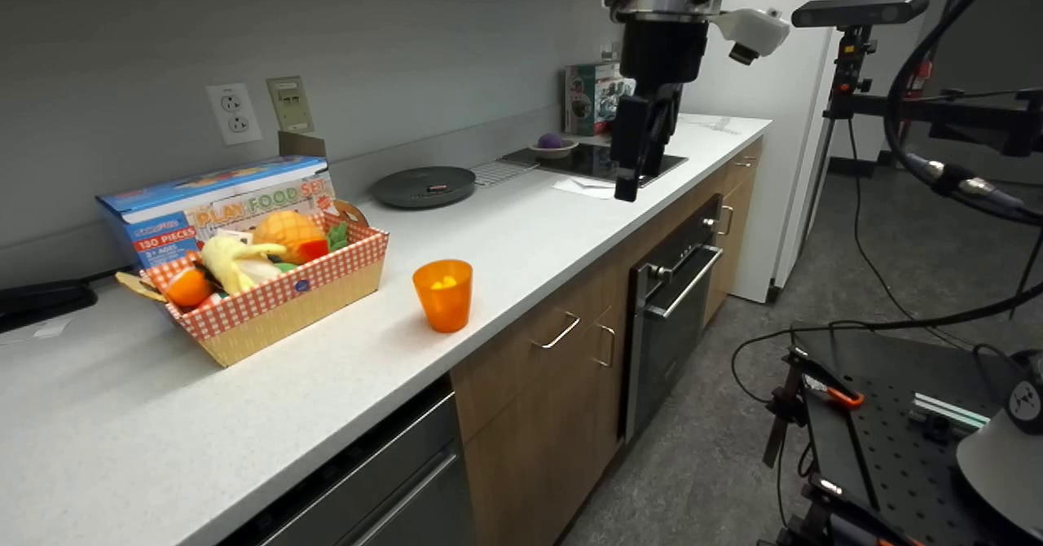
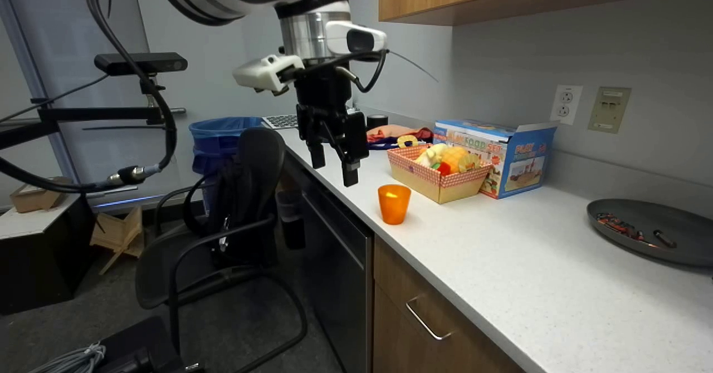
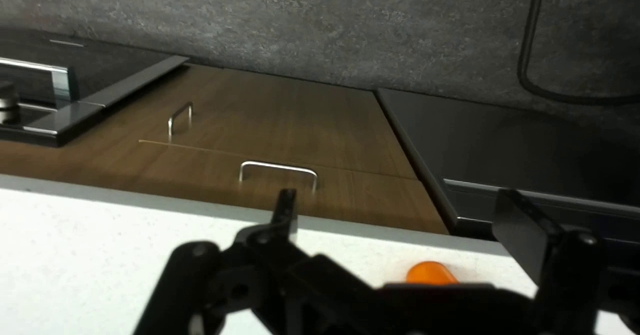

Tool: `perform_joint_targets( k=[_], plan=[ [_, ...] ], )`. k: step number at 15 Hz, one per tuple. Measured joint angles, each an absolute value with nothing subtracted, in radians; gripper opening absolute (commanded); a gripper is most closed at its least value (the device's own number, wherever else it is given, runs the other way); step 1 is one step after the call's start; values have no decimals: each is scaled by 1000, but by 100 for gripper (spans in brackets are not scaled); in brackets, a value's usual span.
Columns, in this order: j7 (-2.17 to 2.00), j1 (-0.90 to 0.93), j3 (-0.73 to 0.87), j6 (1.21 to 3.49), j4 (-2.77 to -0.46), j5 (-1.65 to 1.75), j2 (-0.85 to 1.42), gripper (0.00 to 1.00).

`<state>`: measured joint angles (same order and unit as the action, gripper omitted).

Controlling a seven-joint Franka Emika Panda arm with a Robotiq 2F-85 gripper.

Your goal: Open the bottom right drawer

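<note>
The wide wood-grain drawer (image 1: 499,373) is shut under the white counter. Its slim silver handle (image 1: 558,332) sticks out. The drawer front (image 2: 402,286) and its handle (image 2: 426,320) also show in an exterior view. In the wrist view the drawer front (image 3: 360,195) and handle (image 3: 278,165) lie beyond the counter edge. My gripper (image 1: 634,183) hangs in the air, higher than the counter and apart from the handle. It points down in an exterior view (image 2: 334,170). In the wrist view the gripper (image 3: 397,200) has its fingers wide apart with nothing held. The drawer's white inside is hidden.
An orange cup (image 1: 444,297) stands near the counter edge (image 1: 367,416). A food basket (image 1: 285,306) and toy box (image 2: 518,158) are behind it. The black oven (image 1: 676,310) and a dark grey front (image 2: 334,267) flank the wooden cabinet. A black chair (image 2: 259,195) stands on the floor.
</note>
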<state>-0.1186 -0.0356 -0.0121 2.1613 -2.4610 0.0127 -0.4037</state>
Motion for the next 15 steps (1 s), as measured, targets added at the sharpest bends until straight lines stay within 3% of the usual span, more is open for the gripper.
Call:
perform_joint_targets(
  k=[6,15],
  plan=[
    [-347,-112,-18,2261,-2519,76,-375,100],
    [-373,-115,-19,2261,-2520,74,-373,100]
  ],
)
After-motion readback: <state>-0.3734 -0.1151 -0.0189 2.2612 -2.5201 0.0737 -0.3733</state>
